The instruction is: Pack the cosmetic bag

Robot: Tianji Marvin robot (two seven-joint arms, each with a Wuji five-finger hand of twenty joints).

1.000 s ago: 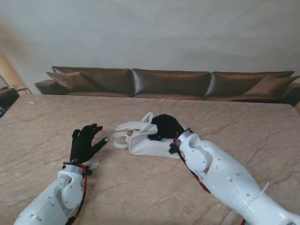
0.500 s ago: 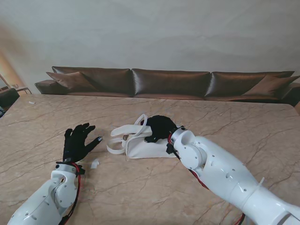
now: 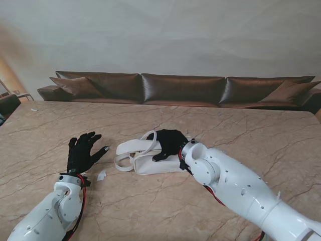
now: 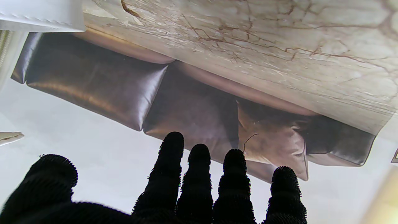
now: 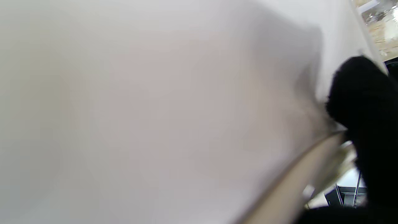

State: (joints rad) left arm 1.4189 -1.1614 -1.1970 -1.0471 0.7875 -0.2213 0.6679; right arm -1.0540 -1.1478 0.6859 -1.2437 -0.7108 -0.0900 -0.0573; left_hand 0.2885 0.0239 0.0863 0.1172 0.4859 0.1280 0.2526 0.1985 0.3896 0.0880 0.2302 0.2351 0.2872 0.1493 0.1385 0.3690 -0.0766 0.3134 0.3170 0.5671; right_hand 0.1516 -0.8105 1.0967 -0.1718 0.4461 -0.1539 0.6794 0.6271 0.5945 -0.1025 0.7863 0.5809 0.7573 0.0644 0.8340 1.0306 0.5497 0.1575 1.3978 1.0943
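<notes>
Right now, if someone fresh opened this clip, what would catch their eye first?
The white cosmetics bag at the middle of the marble table, with the black-gloved right hand on top of it and its straps looped out to the left. Next, the left hand, open with fingers spread, apart from the bag on its left, beside a small white scrap. Behind the table runs a long brown sofa.

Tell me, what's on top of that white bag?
The right hand in its black glove lies on the white bag, covering its top. Whether anything is inside the bag cannot be seen.
</notes>
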